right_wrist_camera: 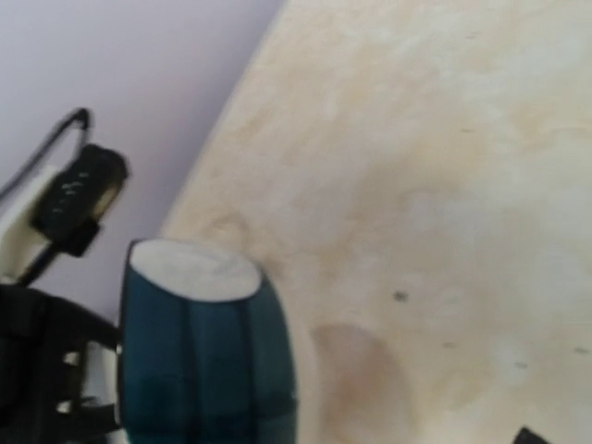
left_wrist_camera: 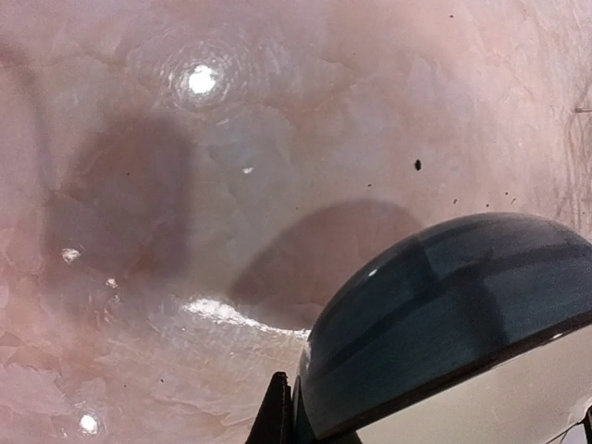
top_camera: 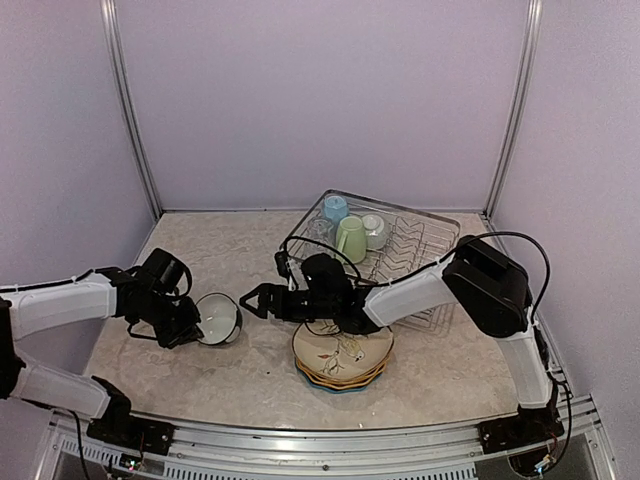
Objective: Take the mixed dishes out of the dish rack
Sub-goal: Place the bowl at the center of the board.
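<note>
My left gripper (top_camera: pixel 190 325) is shut on the rim of a small bowl (top_camera: pixel 218 318), dark outside and white inside, and holds it tilted just over the table at the left. In the left wrist view the bowl (left_wrist_camera: pixel 444 314) fills the lower right, with one finger (left_wrist_camera: pixel 276 416) against its wall. My right gripper (top_camera: pixel 252 300) reaches left across the table, open and empty, a short way right of the bowl. The right wrist view shows the bowl (right_wrist_camera: pixel 208 351) from the side. The dish rack (top_camera: pixel 425 262) holds a pale green mug (top_camera: pixel 351 238), a light blue mug (top_camera: pixel 335 208) and a pale cup (top_camera: pixel 374 230).
A stack of scalloped plates (top_camera: pixel 342 358), the bird-print one on top, lies on the table in front of the rack, under the right forearm. Lilac walls close in the table on three sides.
</note>
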You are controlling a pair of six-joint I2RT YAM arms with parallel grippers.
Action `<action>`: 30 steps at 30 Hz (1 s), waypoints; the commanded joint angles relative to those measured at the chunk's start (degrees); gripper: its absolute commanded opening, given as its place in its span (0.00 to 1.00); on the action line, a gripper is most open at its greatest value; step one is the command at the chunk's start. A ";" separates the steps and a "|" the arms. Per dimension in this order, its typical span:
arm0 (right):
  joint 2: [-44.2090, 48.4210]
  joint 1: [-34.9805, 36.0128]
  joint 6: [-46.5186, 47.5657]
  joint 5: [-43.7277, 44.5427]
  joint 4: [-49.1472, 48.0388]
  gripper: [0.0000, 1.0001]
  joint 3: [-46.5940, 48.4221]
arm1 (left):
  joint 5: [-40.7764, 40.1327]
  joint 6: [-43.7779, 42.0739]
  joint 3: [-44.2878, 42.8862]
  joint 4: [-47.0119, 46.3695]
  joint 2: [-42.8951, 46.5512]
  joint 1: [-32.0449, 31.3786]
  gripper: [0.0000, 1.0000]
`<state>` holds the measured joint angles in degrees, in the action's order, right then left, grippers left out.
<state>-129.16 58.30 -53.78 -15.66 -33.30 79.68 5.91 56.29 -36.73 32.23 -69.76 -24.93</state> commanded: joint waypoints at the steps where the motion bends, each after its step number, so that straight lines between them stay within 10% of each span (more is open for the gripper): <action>1: 3.73 0.76 9.35 6.14 13.94 1.00 0.76 | -4.13 0.88 -3.00 3.08 -1.01 -1.61 0.00; 22: 17.19 2.34 23.11 8.57 28.26 1.00 6.87 | -0.93 2.29 -10.13 11.78 -6.54 -10.14 0.00; 30: 26.22 1.17 29.86 26.34 37.95 1.00 5.70 | -0.20 3.12 -11.79 13.21 -12.04 -13.53 0.00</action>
<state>-107.31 60.25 -28.69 -0.58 -3.01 85.23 4.45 58.48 -46.17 44.71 -79.33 -36.82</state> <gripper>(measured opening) 0.997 0.038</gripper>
